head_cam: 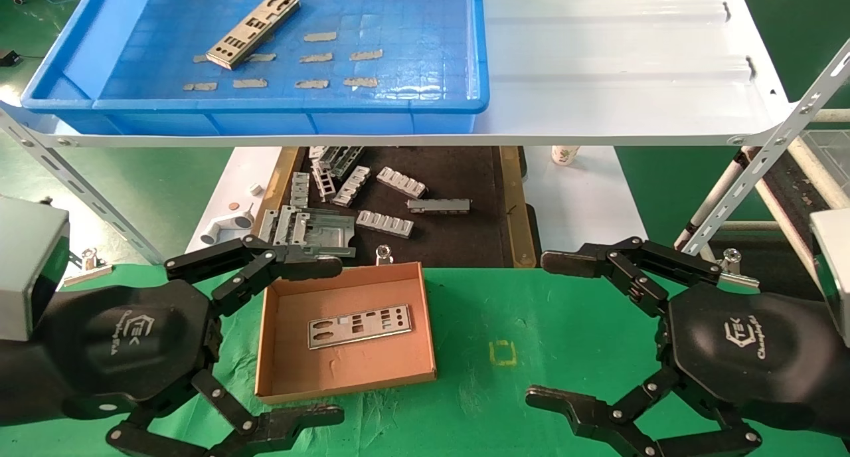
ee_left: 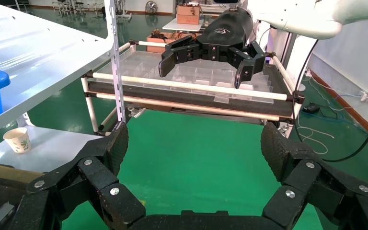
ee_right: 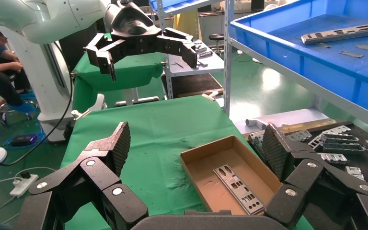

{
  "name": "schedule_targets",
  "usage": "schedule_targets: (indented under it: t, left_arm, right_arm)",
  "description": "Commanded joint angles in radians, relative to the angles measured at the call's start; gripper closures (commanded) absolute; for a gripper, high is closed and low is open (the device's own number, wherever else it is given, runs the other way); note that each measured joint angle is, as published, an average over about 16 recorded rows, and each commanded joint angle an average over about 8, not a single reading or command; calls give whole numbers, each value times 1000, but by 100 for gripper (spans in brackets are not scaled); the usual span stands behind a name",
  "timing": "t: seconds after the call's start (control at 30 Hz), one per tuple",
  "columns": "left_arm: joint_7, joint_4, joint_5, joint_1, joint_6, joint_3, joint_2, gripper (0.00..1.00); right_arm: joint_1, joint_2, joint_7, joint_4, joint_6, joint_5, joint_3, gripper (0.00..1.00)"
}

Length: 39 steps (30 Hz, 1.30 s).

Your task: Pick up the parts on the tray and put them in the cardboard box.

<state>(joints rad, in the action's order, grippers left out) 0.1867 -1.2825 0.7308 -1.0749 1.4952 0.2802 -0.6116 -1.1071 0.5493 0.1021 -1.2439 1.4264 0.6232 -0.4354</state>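
Left gripper (head_cam: 255,337) lower left, jaws apart, empty; right gripper (head_cam: 584,331) lower right likewise. 1 part (head_cam: 359,326) lies in cardboard box (head_cam: 282,377); 1 part (head_cam: 254,28) awaits in tray (head_cam: 425,105), upper left.

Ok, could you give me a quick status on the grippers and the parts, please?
Left gripper and right gripper open, empty, low over green mat. One part in cardboard box; one part left on tray. Nothing blocking.

One silver punched part (head_cam: 253,29) lay slantwise in my blue tray (head_cam: 425,98) at upper left; another part (head_cam: 359,325) lay flat inside the brown cardboard box (head_cam: 285,377) at lower centre.
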Motion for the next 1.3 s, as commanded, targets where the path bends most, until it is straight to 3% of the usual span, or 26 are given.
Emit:
schedule_targets:
  t: [0.03,1.3]
  left_arm:
    - [0,0,0,0,0,0,0,0]
    - [0,0,0,0,0,0,0,0]
  right_arm:
    - [0,0,0,0,0,0,0,0]
    - [0,0,0,0,0,0,0,0]
